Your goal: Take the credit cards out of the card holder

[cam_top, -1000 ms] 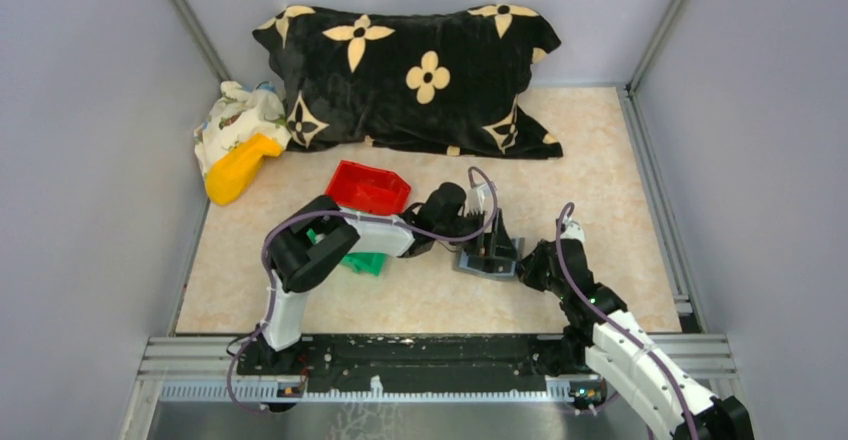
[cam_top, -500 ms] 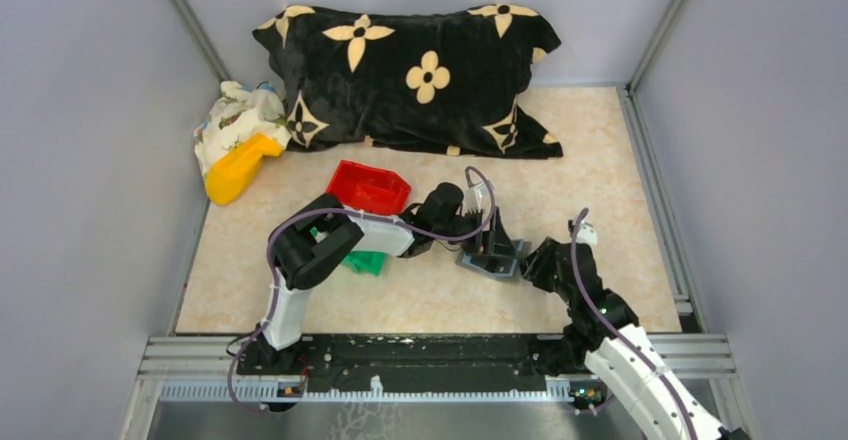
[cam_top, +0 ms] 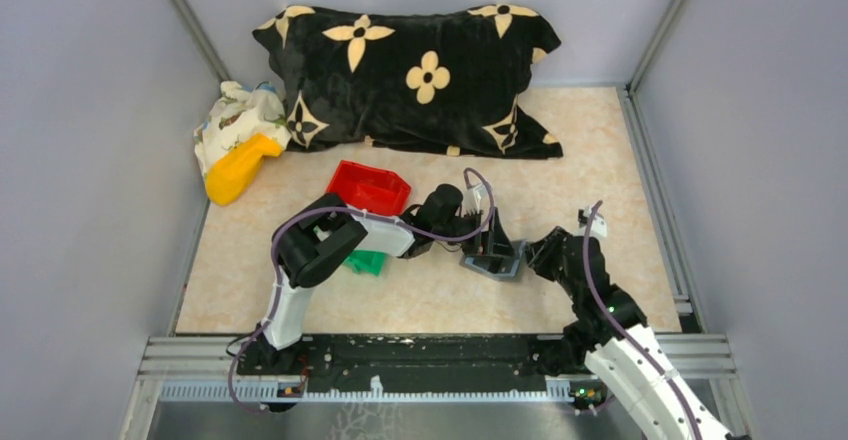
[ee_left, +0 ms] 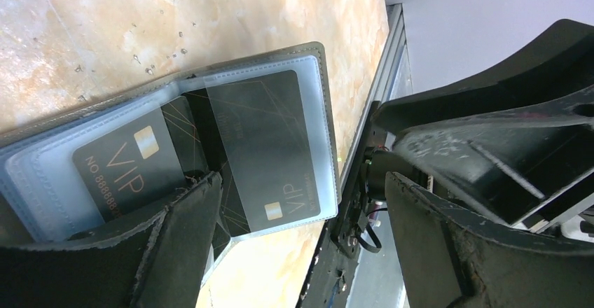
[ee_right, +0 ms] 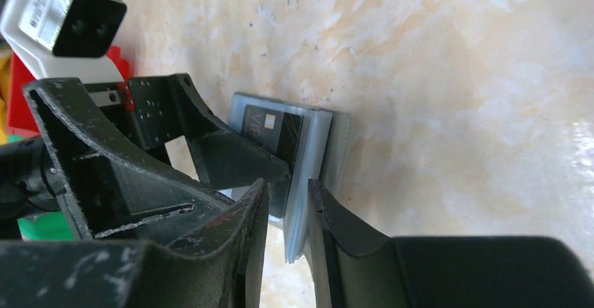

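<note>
The card holder lies open on the table, clear sleeves up. In the left wrist view the holder shows two black VIP cards in its sleeves. My left gripper is open above it; one finger rests on the holder's middle and the other stands off to the side. My right gripper is at the holder's right edge. Its jaws stand narrowly apart around the sleeve edge, with a small gap on one side.
A red bin and a green bin sit left of the holder, under the left arm. A black patterned pillow lies at the back. A yellow object and a printed cloth lie at the back left.
My right arm has moved mainly upward, its gripper still at the holder's right edge. The holder has shifted slightly. The left arm has stayed put.
</note>
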{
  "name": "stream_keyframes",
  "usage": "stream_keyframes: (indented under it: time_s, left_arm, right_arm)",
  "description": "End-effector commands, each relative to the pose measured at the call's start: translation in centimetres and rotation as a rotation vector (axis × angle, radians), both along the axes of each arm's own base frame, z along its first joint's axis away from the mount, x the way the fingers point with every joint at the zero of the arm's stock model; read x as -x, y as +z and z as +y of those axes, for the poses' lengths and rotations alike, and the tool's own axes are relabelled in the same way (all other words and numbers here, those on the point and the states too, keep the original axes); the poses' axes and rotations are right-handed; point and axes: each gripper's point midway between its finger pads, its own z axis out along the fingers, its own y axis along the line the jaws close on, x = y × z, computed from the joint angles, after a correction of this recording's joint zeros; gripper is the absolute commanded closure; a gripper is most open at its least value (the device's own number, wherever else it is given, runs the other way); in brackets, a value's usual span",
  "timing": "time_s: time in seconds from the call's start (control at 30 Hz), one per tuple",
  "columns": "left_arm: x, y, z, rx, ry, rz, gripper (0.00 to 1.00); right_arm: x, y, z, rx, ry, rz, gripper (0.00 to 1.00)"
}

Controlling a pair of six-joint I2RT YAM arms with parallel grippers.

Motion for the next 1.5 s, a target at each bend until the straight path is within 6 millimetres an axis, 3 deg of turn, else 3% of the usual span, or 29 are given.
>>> stream_keyframes:
  time_s: [0.0,0.13,0.2,0.23,0.5,0.7,0.87,1.07,1.47]
  left_arm:
    - [-0.3,-0.9,0.2,-0.012,0.007,0.001,0.08]
    - [-0.4,-1.1,0.2,-0.017,0.013,0.01,0.08]
    - [-0.5,-1.0,0.2,-0.013,0.015,0.018,0.08]
    - [-0.6,-1.0,0.1,-0.011,0.016,0.023,0.09]
    - [-1.0,0.7,0.4,0.05,0.051,0.017,0.13]
    - [-1.6,2.6,1.3,0.072,0.087,-0.028,0.12]
    - [-2.3,2.8,-0.1,0.077,0.069,-0.008,0.12]
    - [-1.1,4.0,-1.6,0.113,0.036,-0.002,0.12]
    - [-0.7,3.1,-2.0,0.098,0.03,0.006,0.12]
  right_arm:
    - [-1.1,1.4,2.3,-0.057,0.084,-0.03,0.74]
    - [-1.2,2.9,2.1,-0.049,0.086,-0.074,0.83]
    - [-1.2,3.3,1.9,-0.036,0.084,-0.087,0.98]
    - [-1.1,3.2,2.0,-0.032,0.091,-0.081,1.0]
    - [-0.9,1.8,3.8,-0.089,0.16,-0.044,1.0]
    - [-1.1,2.5,4.1,-0.088,0.179,-0.049,1.0]
    - [-0.9,2.8,3.5,-0.082,0.155,-0.064,1.0]
    - [-1.0,1.9,3.8,-0.093,0.157,-0.044,1.0]
    - [0.1,1.1,3.1,-0.105,0.127,-0.015,1.0]
